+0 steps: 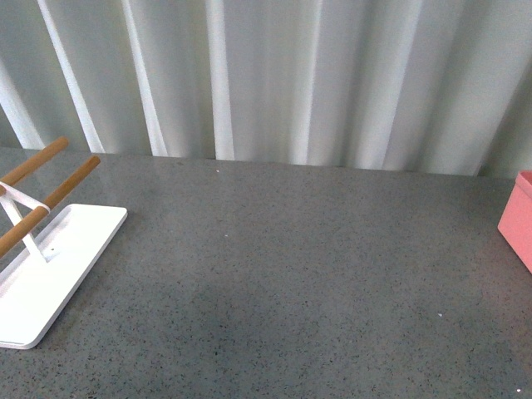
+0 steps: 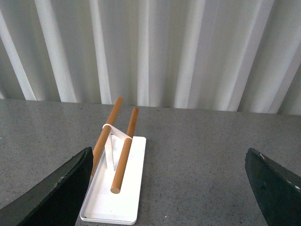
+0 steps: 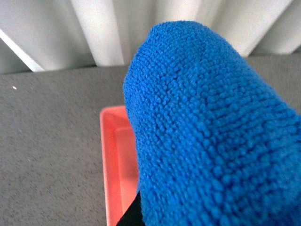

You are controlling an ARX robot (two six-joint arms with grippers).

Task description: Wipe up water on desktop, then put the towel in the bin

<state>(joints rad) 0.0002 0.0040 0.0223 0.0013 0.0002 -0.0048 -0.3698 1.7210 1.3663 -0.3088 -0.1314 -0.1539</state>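
Towel: the bright blue towel [image 3: 211, 127] fills most of the right wrist view, bunched up right in front of that camera, hanging above the bin

Bin: the salmon-pink bin [image 3: 115, 165] sits directly under the towel, open side up, its floor and near wall showing; in the front view only a corner of it [image 1: 517, 218] peeks in at the right edge of the desktop

Right gripper: its fingers are mostly behind the cloth, just a dark sliver showing below the towel, and the jaws are clamped on it

Desktop: the grey speckled desktop [image 1: 291, 274] stretches across the front view, with a faintly darker patch near its middle

Left gripper: the left gripper [image 2: 169, 188] is spread wide, 2 dark fingers [image 2: 56, 190] at either side of its view, nothing between them, hovering above the desktop

Rack: a white flat-based rack [image 1: 50, 266] with 2 wooden rods [image 2: 123, 150] stands at the left of the desktop, well apart from the bin

Backdrop: a pale pleated curtain [image 1: 291, 75] hangs behind the desktop's far edge
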